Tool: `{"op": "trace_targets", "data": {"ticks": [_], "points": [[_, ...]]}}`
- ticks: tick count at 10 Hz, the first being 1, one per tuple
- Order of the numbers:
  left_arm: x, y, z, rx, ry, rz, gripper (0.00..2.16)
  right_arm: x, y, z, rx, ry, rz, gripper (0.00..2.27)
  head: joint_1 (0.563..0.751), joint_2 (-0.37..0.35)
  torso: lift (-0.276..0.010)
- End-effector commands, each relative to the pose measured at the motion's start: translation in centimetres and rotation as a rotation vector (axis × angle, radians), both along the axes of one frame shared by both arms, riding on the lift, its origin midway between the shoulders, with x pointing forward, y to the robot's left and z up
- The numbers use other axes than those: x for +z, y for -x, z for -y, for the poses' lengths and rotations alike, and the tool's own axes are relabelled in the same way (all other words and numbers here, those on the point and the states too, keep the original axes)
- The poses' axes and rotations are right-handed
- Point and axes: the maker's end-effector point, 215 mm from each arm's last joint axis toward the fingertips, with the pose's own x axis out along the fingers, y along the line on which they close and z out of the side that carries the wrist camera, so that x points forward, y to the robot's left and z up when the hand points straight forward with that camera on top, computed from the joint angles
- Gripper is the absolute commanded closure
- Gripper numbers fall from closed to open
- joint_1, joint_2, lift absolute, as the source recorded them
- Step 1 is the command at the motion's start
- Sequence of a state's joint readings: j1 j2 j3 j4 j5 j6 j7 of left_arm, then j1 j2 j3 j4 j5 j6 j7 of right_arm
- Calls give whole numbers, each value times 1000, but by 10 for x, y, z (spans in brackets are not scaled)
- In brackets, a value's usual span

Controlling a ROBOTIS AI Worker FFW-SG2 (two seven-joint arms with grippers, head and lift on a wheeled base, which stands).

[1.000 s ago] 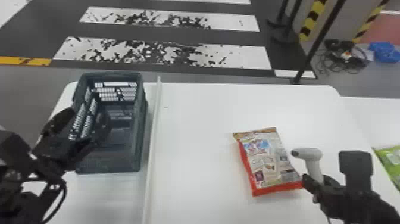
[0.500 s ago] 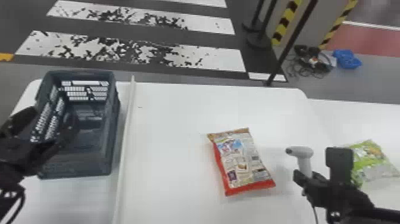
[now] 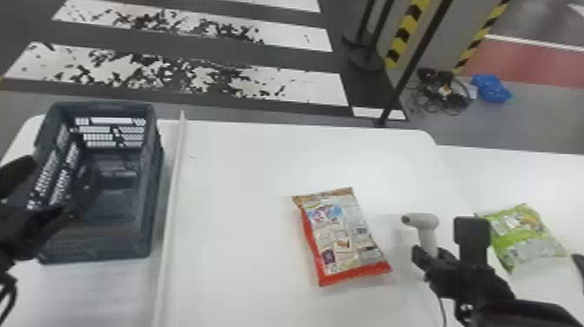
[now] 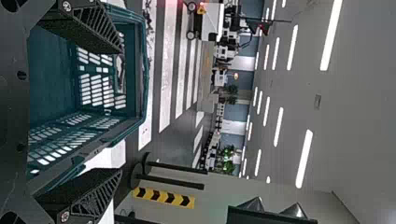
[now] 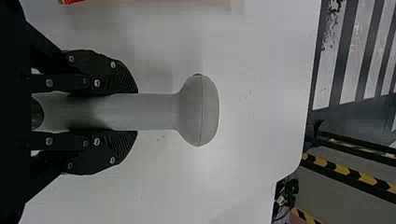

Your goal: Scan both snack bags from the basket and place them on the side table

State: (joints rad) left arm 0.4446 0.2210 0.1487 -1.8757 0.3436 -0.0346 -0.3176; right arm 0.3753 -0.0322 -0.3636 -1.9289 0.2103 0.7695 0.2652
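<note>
1. Red bag (image 3: 343, 239) lies flat on the table (image 3: 243, 174), between the strip (image 3: 174, 174) and the scanner (image 3: 426, 226), touching neither.
2. Green bag (image 3: 525, 239) lies on the side table (image 3: 521, 174), to the right of the scanner, beyond the right gripper (image 3: 430, 256).
3. Right gripper holds the scanner by its handle, a finger closed on each side; the scanner's head sticks out past the fingertips, near the red bag.
4. Left gripper (image 3: 63, 167) is at the left side of the basket (image 3: 152, 174), its two fingers spread wide with nothing gripped.
5. Basket stands upright on the table, left of the strip.
</note>
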Motion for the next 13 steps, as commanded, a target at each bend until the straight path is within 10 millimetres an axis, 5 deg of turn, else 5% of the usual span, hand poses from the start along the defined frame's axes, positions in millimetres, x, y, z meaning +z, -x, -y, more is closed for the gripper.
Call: {"op": "trace_targets", "data": {"ticks": [1, 6, 7, 9, 11, 12, 13], "points": [[0, 0, 0, -2, 0, 0, 97, -5, -1, -1, -1, -4, -7, 2253, 695, -202, -75], [1, 0, 0, -2, -1, 2, 100, -16, -1, -4, 4, -11, -23, 2250, 695, -197, -75], [1, 0, -1, -2, -2, 2, 100, -17, 0, -5, 5, -9, -27, 2094, 695, -197, -75], [1, 0, -1, -2, -2, 2, 100, -18, 0, -5, 5, -9, -27, 1733, 695, -194, -75], [1, 0, -1, -1, 0, 0, 100, -15, 1, -3, 2, -6, -21, 478, 695, -194, -75], [1, 0, -1, -1, 0, 0, 100, -12, 1, -1, -1, 0, -17, 161, 695, -197, -75], [1, 0, -1, -2, -2, 0, 100, -8, 2, -2, -1, 0, -12, 110, 695, -199, -75]]}}
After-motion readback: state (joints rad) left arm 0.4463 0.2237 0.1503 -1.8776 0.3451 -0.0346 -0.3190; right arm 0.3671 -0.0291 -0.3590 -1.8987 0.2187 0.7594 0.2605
